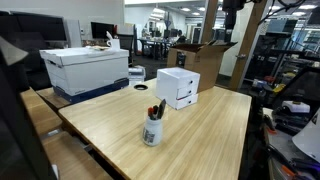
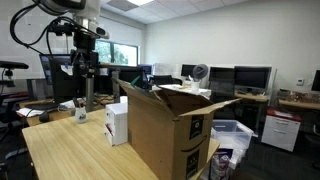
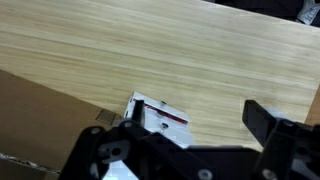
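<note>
My gripper [image 3: 195,122] is open and empty, its two black fingers spread wide in the wrist view. It hangs high above the wooden table [image 3: 200,50]. It also shows in both exterior views [image 2: 84,56] [image 1: 232,10]. Directly below it is bare table top, beside a small white drawer box [image 3: 160,114], which stands on the table [image 1: 178,88] [image 2: 117,122]. A white cup with pens [image 1: 152,128] stands nearer the table's front edge and appears in an exterior view [image 2: 80,113]. Nothing touches the gripper.
A large open cardboard box [image 2: 165,130] stands on the table; its flap shows in the wrist view [image 3: 40,120]. A big white lidded box [image 1: 85,65] sits on a side table. Office desks, monitors and shelves surround the table.
</note>
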`<state>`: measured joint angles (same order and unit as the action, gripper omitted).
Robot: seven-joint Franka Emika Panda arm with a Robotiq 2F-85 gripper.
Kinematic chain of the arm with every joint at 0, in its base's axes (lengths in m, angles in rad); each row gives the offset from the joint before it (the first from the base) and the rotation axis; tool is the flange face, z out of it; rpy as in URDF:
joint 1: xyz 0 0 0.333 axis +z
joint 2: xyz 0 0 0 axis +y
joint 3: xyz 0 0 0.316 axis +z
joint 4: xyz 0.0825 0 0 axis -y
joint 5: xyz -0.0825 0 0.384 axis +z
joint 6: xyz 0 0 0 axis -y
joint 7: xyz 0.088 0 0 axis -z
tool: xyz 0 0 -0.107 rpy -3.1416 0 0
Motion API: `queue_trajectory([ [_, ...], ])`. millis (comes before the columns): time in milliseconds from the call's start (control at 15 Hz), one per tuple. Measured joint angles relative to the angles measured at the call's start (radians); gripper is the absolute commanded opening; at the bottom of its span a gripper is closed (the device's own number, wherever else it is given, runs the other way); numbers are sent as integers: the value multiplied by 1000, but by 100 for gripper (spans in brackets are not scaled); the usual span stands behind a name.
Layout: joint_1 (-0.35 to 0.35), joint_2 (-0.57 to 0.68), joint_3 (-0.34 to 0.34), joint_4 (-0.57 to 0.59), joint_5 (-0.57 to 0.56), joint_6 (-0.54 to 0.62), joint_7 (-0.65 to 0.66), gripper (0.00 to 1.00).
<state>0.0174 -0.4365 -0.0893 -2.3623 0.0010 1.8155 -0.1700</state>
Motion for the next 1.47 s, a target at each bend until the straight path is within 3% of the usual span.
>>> queue_trajectory([
  [600, 17, 0, 37, -11, 4, 10, 0, 100],
  [800, 37, 0, 59, -29, 33, 64, 9, 100],
  [1200, 83, -1, 138, -103, 46, 199, 66, 100],
  [1467, 129, 1, 251, -170, 17, 257, 159, 100],
])
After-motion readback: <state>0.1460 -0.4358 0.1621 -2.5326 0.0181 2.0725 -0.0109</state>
